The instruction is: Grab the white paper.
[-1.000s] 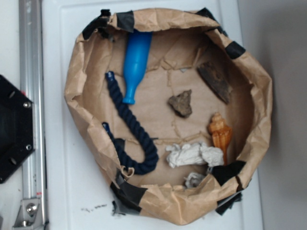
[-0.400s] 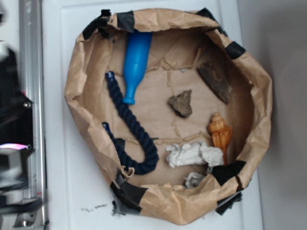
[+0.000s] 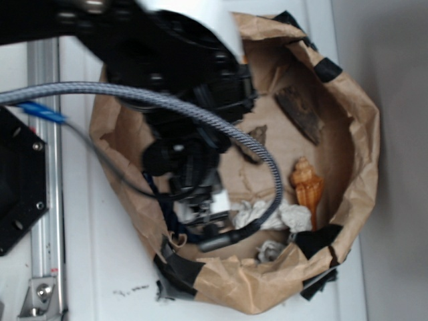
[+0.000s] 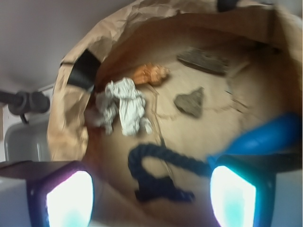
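My fingers (image 4: 151, 189) are spread apart, empty, above the rope (image 4: 154, 168). The white paper (image 4: 124, 106) lies in the bag (image 3: 364, 134) near its rim, just beside the orange shell (image 4: 149, 74). Judged light, soft and crushable; pinch across the narrow waist between its lobes.

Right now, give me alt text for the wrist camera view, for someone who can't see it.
Looking down into a brown paper bag: a crumpled white paper lies beside an orange shell, with a dark blue rope, two brown chunks and a blue bottle nearby. The gripper hangs above, touching nothing.
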Controlling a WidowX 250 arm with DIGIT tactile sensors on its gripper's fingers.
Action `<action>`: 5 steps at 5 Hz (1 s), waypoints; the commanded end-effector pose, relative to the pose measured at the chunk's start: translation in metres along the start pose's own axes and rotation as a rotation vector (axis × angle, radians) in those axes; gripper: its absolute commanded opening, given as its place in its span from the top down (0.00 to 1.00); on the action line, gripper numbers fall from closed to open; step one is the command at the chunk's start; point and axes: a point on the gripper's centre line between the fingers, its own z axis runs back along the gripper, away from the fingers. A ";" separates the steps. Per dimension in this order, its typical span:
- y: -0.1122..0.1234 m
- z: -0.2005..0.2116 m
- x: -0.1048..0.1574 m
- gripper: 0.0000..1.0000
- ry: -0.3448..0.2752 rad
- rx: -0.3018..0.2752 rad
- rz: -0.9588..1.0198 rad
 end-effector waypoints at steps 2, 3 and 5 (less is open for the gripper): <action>-0.015 -0.099 0.036 0.00 -0.008 -0.034 0.001; -0.043 -0.126 0.037 0.00 0.014 -0.058 -0.088; -0.068 -0.149 0.030 1.00 0.035 -0.047 -0.076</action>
